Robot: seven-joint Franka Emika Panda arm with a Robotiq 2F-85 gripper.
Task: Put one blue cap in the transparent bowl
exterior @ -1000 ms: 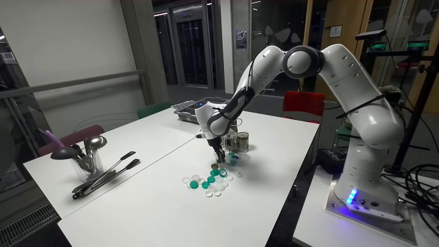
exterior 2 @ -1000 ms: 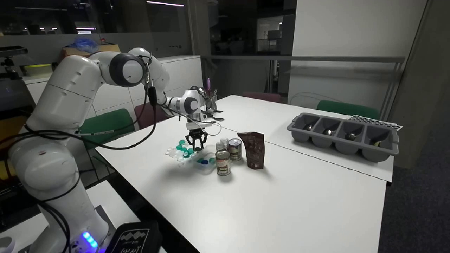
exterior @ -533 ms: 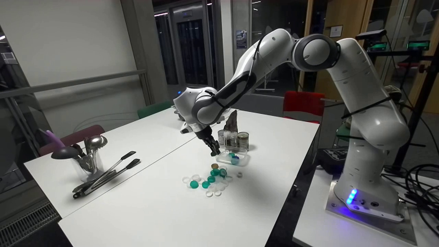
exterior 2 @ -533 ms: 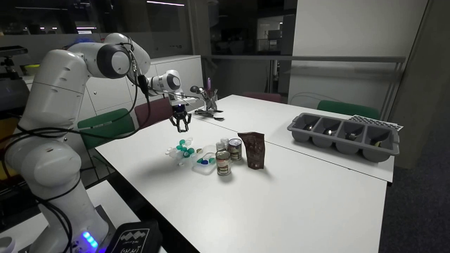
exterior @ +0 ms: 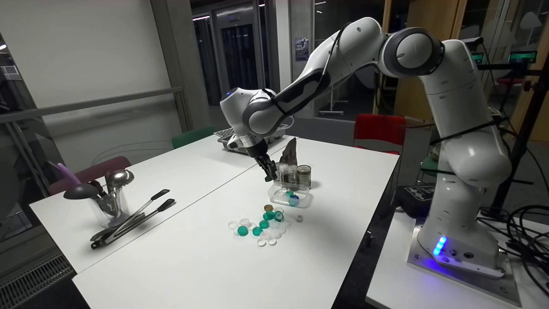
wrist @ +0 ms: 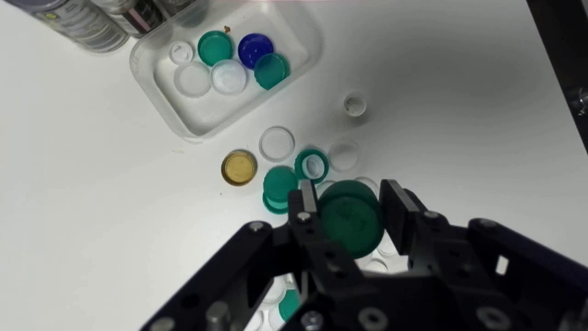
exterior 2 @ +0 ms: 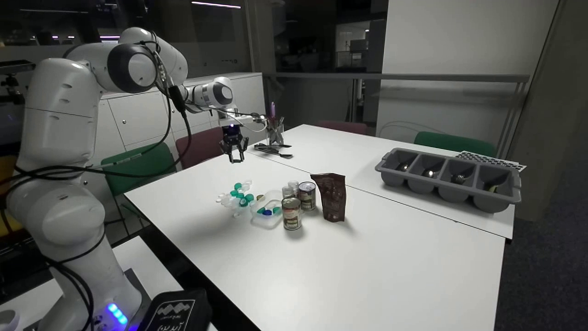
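Lightness and stiffness are expected of the blue cap (wrist: 255, 48) (best rim-pinched) beyond the end effector (wrist: 351, 197), half-closed on a green cap (wrist: 351, 224).

One clear rectangular plastic bowl (wrist: 202, 110) holds one round blue plastic cap (wrist: 253, 48), two green caps (wrist: 215, 48), three whitish caps (wrist: 228, 77). The pincer (exterior 2: 237, 161) grips one dark-green cap (wrist: 351, 223). Outside are at least five loose green caps (exterior: 242, 231), one gold cap (wrist: 239, 168), two cylindrical metal cans (exterior 2: 291, 214), one brown pouch (exterior 2: 331, 197).
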